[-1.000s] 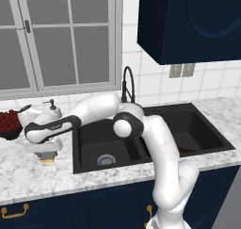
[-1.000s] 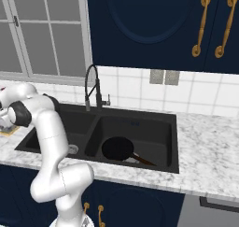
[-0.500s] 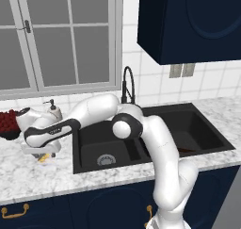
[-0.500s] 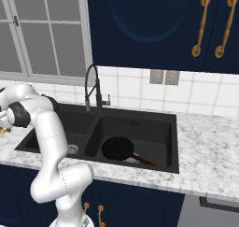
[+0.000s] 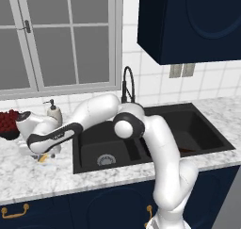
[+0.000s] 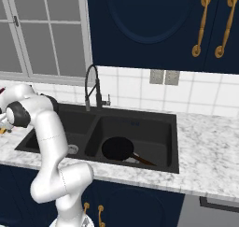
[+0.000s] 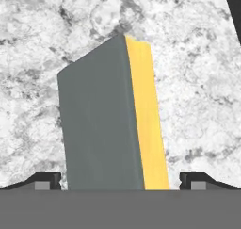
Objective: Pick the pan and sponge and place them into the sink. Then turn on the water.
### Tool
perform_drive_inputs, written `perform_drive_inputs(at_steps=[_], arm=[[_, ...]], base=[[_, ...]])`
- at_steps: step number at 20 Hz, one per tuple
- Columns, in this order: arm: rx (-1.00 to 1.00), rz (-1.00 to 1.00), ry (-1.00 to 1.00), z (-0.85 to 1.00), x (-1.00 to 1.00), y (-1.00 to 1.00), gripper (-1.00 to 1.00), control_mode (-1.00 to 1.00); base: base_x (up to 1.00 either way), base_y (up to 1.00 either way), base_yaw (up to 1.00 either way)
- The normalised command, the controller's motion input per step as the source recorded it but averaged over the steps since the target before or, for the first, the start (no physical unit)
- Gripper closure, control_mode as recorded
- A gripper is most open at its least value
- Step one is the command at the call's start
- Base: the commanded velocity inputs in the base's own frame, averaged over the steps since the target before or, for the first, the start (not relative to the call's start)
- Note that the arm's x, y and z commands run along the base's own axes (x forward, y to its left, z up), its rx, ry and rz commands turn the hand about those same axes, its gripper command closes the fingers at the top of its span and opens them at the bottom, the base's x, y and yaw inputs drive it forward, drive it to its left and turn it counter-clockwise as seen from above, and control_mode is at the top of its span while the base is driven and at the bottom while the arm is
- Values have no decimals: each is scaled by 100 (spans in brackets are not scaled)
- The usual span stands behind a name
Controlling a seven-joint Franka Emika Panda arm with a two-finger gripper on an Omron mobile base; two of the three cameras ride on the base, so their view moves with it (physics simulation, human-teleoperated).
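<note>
Your tool (image 7: 120,180) stands apart, fingers either side of the sponge (image 7: 110,117) on the counter (image 7: 197,82); grip unclear.

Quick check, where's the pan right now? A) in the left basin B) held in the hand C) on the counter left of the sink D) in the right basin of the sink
D: in the right base view the pan lies on the floor of the right basin of the sink, its handle pointing toward the front right corner.

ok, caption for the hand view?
End effector straddling the sponge, grey-green face beside yellow layer, over marble counter.
</note>
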Motion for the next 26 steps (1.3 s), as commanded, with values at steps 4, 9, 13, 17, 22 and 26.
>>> perform_drive_inputs(at_steps=[4, 9, 13, 17, 22, 26], arm=[[7, 16, -13, -27, 3, 0, 100, -100], [7, 11, -4, -7, 14, -3, 100, -100], [6, 3, -2, 5, 2, -11, 100, -100], [4, 0, 0, 29, -41, -46, 100, -100], [4, 0, 0, 52, -71, -70, 100, -100], [7, 0, 0, 58, -60, -89, 100, -100]], base=[[0, 0, 0], [0, 0, 0], [0, 0, 0], [0, 0, 0], [0, 0, 0], [0, 0, 0]])
